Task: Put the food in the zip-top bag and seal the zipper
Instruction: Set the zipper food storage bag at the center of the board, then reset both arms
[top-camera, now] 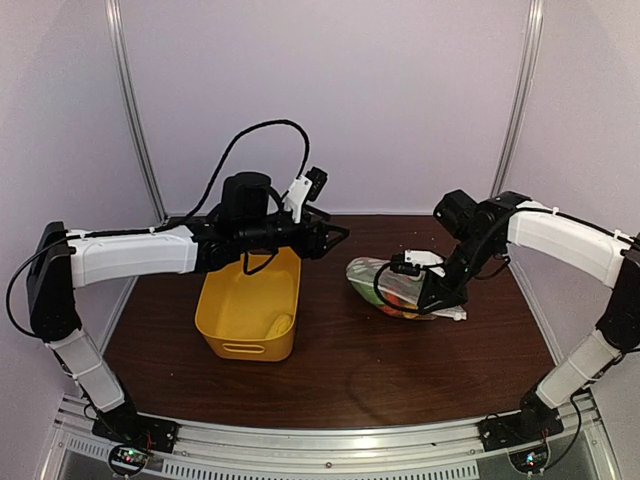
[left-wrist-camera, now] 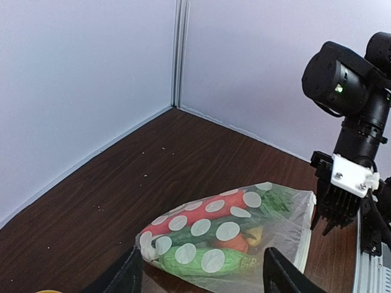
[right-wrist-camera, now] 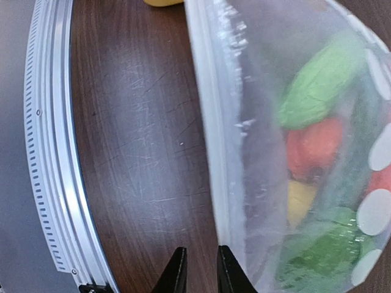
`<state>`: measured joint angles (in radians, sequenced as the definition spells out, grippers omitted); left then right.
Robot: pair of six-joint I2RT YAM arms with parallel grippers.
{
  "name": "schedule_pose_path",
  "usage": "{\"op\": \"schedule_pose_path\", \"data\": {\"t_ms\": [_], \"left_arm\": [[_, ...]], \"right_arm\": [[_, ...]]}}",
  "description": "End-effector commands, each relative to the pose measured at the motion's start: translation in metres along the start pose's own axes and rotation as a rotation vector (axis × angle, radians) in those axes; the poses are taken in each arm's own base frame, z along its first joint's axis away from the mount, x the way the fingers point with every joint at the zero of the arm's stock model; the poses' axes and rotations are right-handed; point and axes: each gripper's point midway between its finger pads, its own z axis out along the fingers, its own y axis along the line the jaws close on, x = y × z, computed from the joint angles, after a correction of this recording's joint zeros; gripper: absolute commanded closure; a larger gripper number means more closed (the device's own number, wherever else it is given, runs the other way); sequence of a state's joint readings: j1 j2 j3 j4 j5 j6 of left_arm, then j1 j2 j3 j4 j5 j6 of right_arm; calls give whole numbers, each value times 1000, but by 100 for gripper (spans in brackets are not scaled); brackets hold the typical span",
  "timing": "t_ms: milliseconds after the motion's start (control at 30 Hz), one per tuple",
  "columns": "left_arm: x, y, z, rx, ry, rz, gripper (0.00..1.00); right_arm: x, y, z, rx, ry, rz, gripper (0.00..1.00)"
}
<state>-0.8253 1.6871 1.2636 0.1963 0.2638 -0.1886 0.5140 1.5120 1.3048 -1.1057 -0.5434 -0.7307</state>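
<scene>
Dark table [top-camera: 330, 370] with the yellow tub [top-camera: 250, 310] left of centre. The zip-top bag [left-wrist-camera: 226, 235] lies flat to the tub's right. The food [right-wrist-camera: 317, 85] is inside it, blurred through the plastic. Left gripper [top-camera: 340, 238] hovers above, well apart from the bag, jaws wide and empty. Right gripper [right-wrist-camera: 198, 274] sits just beside the zipper [right-wrist-camera: 211, 140], jaws narrowly parted, gripping nothing. Cannot tell whether the seal is closed.
</scene>
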Motion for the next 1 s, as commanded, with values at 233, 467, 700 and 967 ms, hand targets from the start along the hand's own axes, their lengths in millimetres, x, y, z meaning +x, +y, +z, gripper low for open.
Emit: {"op": "schedule_pose_path", "data": {"t_ms": [233,467,700,967], "left_arm": [[-21,58,-48,-263,32,61,3],[-20,112,-85,-580,130,69,2],[-35,141,-136,-859,118,70,2],[-54,142,-173,-947,69,113,2]], "right_arm": [[-11,1,-64,125,-113,-11,69],[-4,-101,-176,617,-488,367,1],[22,-128,-253,1029,-770,635,0],[36,-129,-266,1128,-751,677,1]]}}
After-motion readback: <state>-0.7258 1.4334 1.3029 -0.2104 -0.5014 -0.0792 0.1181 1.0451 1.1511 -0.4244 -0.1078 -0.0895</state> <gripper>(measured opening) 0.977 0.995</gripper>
